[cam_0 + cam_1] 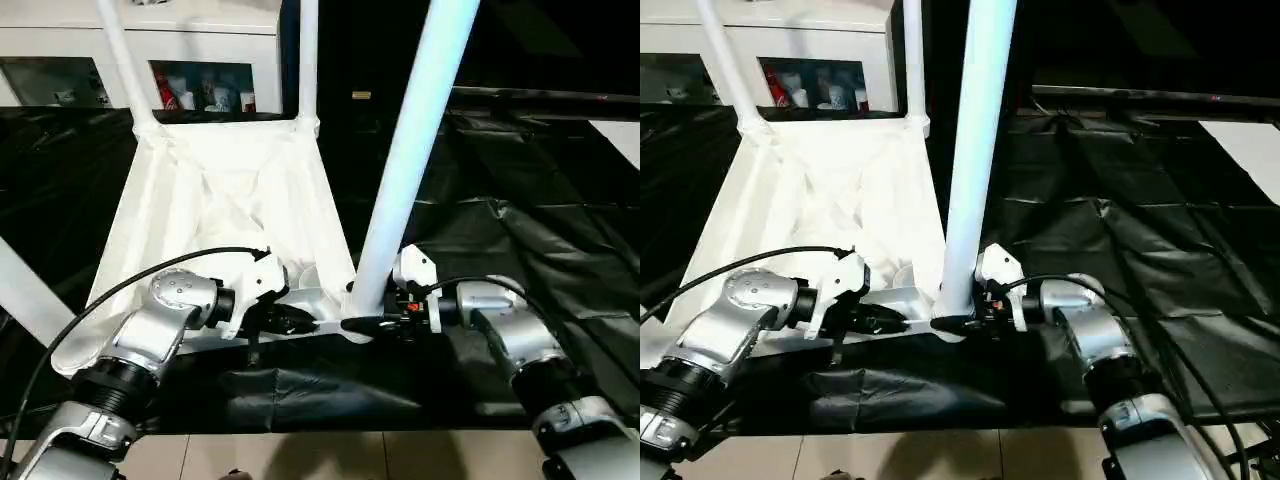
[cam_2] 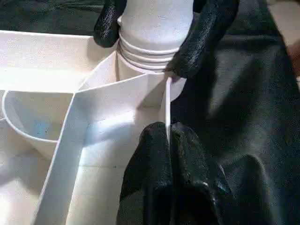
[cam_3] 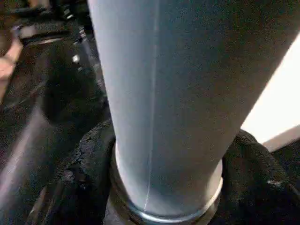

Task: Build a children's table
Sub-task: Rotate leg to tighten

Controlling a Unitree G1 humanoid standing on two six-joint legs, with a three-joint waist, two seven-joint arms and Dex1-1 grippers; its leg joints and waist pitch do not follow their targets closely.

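The children's table [image 1: 215,200] lay upside down on a black sheet [image 1: 520,250], ribbed underside up, filling the head view from centre out toward 10 o'clock. Legs stood up from its corner sockets: two far ones at about 11 and 12 o'clock, and one near leg [image 1: 405,170] rising from the near corner socket at roughly 5 o'clock of the tabletop, running up out of frame toward 1 o'clock. A further white leg crossed the edge at 9 o'clock.

Left gripper [image 1: 290,322] sat at the near rim of the table, just at 9 o'clock of the near leg's base. In the left wrist view its two black fingers [image 2: 154,183] were pressed together on the thin upright rim wall [image 2: 167,105], pinching it.

Right gripper [image 1: 385,318] was at the base of the near leg, from the 3 o'clock side. Its fingers [image 2: 206,37] were spread to either side of the leg's ringed foot, hugging it just above the socket; the right wrist view showed the leg [image 3: 164,108] standing between both fingers, pads against it.

A white glass-door cabinet [image 1: 200,60] stood behind the table at 11 o'clock. Pale floor [image 1: 350,455] ran along 6 o'clock.
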